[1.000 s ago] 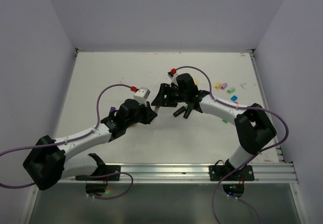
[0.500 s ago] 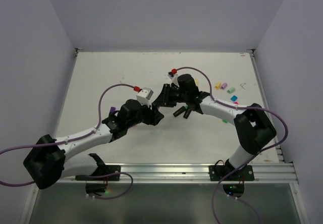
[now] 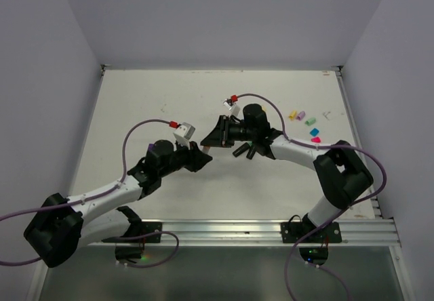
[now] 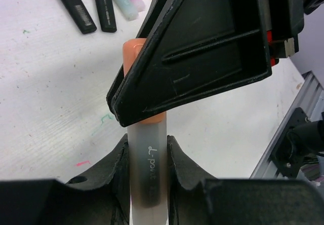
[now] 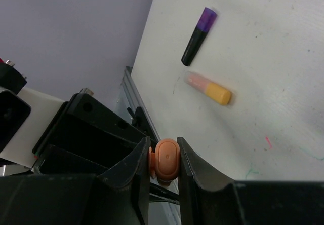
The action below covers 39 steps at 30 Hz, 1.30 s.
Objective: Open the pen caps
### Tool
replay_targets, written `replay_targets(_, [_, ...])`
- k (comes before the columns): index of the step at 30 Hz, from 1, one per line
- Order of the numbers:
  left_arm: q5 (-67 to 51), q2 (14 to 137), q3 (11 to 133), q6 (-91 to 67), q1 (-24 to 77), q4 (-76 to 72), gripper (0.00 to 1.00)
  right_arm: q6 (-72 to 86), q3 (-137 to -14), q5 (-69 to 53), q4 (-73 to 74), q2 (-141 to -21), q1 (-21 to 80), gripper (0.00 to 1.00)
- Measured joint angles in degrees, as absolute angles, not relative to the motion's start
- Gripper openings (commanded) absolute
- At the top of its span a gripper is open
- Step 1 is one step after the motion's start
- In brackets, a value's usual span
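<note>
A pen with a frosted pale barrel [image 4: 147,169] and an orange pen cap [image 5: 167,159] is held in the air between both grippers, above the middle of the table [image 3: 135,104]. My left gripper [image 4: 147,144] is shut on the barrel. My right gripper [image 5: 166,151] is shut on the orange cap, which is seated on the pen's end [image 4: 132,52]. From above, the left gripper [image 3: 199,158] and right gripper [image 3: 214,138] meet tip to tip, hiding most of the pen.
Loose caps lie at the right: yellow [image 3: 293,115], purple [image 3: 301,115], green [image 3: 310,121], cyan [image 3: 314,132], pink [image 3: 315,139]. Black pens [image 3: 244,150] lie under the right arm. A purple-capped black pen [image 5: 198,36] and a pink-and-yellow pen [image 5: 208,88] lie near the left arm.
The right gripper has closed on the orange cap. The left gripper opened, shifted its hold and closed again on the barrel; the left hand has moved only slightly.
</note>
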<state>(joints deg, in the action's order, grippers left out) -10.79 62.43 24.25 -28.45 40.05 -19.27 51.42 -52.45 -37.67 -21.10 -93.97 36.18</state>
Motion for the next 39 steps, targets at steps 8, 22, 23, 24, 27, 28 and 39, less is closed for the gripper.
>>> replay_targets(8, [1.2, 61.7, 25.9, -31.7, 45.1, -15.4, 0.00, 48.6, -53.2, -28.7, -15.6, -91.1, 38.8, 0.00])
replay_targets(22, [11.1, 67.4, 26.3, -30.7, 56.6, -22.2, 0.00, 44.1, -52.8, -17.3, -8.3, -84.1, 33.9, 0.00])
replay_targets(23, [8.6, 66.6, 25.2, -30.3, 56.5, -22.8, 0.00, 44.1, -52.5, -17.5, -9.7, -84.3, 31.0, 0.00])
replay_targets(24, [6.2, 66.0, 24.4, -30.1, 56.1, -23.1, 0.00, 43.9, -52.2, -17.6, -10.7, -84.6, 28.4, 0.00])
replay_targets(27, [1.3, 64.9, 23.6, -29.4, 54.0, -24.4, 0.00, 43.4, -52.1, -19.9, -12.9, -85.5, 23.8, 0.00])
replay_targets(28, [0.3, 64.7, 23.6, -29.4, 53.4, -24.9, 0.00, 43.3, -52.1, -20.1, -12.8, -85.5, 23.7, 0.00])
replay_targets(39, [0.5, 80.3, 33.1, -29.5, 53.7, -22.9, 0.00, 36.3, -53.4, -2.9, 16.6, -78.6, 19.6, 0.00])
